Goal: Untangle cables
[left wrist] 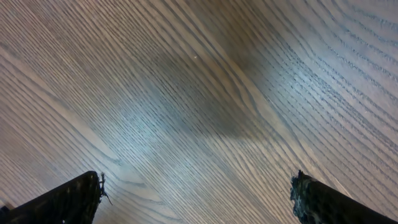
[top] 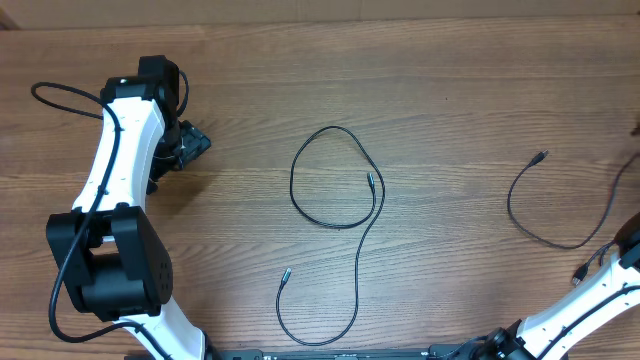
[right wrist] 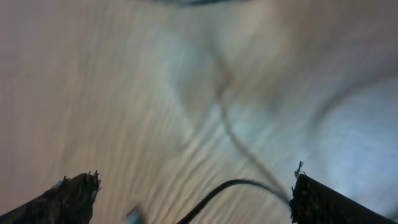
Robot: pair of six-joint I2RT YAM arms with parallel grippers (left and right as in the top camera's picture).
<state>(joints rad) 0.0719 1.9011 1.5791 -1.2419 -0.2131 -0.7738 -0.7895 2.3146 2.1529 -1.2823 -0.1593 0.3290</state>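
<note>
R end effector [right wrist: 195,180], jaws apart, over blurred cable [right wrist: 231,183].

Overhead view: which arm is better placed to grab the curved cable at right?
Right, likely: that cable lies beside it, and the open right end effector hovers over cable. The left end effector faces bare table.

Bench [top: 450,80]: brown wood-grain top, grain running 9 to 3 o'clock; paler tan strip at 12 o'clock; soft sheen.
</note>
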